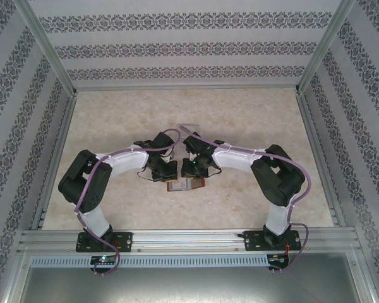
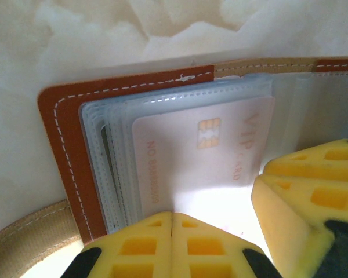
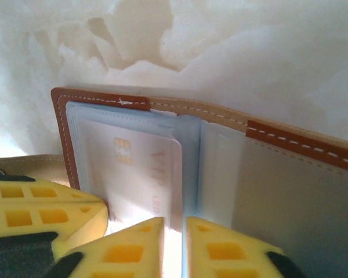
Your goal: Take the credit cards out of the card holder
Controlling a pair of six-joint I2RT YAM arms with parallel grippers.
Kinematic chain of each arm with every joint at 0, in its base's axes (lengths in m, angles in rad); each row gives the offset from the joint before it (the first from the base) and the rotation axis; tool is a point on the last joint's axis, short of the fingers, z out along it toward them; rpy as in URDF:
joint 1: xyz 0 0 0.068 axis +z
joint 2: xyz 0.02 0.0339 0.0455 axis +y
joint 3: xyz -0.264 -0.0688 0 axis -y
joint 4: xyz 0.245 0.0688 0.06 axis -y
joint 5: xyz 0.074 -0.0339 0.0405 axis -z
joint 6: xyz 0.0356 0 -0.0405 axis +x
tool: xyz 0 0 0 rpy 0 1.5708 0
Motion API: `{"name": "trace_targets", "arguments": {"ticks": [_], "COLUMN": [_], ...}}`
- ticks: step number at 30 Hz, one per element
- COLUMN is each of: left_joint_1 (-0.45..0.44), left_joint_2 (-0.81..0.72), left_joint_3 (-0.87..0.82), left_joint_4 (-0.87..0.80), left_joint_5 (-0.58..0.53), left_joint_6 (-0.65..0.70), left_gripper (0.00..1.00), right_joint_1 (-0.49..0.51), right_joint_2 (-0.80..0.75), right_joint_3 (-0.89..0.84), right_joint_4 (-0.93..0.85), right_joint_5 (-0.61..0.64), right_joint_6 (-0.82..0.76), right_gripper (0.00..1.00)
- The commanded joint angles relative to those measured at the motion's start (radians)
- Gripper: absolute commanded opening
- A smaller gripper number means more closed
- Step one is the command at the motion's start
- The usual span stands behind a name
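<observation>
Mid-table, the closed left gripper seems to pin the open card holder's near edge, yet the right gripper, barely parted at the VIP card, grip unclear, may pinch the plastic sleeve instead.

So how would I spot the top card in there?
At the middle of the marbled table lies an open reddish-brown wallet with white stitching. In its stack of clear sleeves, the front card is pale pink. Its gold chip and faint VIP lettering mark it; the layers behind show as bare edges.
</observation>
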Motion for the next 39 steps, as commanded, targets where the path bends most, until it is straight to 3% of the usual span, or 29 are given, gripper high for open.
{"name": "trace_targets", "arguments": {"ticks": [1, 11, 18, 34, 39], "left_joint_1": [-0.015, -0.015, -0.015, -0.016, -0.015], "left_joint_2": [-0.011, -0.010, -0.010, -0.015, -0.010], "left_joint_3": [0.000, 0.002, 0.000, 0.007, 0.009], "left_joint_4": [-0.027, -0.027, -0.027, -0.028, -0.029], "left_joint_5": [-0.026, -0.024, -0.027, -0.023, -0.021], "left_joint_6": [0.003, 0.003, 0.005, 0.004, 0.005], "left_gripper": [0.00, 0.00, 0.00, 0.01, 0.01], "right_joint_1": [-0.003, -0.002, -0.002, 0.004, 0.008], "right_joint_2": [-0.049, -0.011, 0.011, 0.040, 0.047], "right_joint_3": [-0.017, -0.024, -0.021, -0.015, -0.009], "right_joint_4": [0.005, 0.054, 0.029, 0.063, 0.077], "right_joint_5": [0.015, -0.050, -0.015, -0.055, -0.072], "right_joint_6": [0.006, 0.021, 0.014, 0.007, 0.010], "right_gripper": [0.25, 0.22, 0.23, 0.29, 0.22]}}
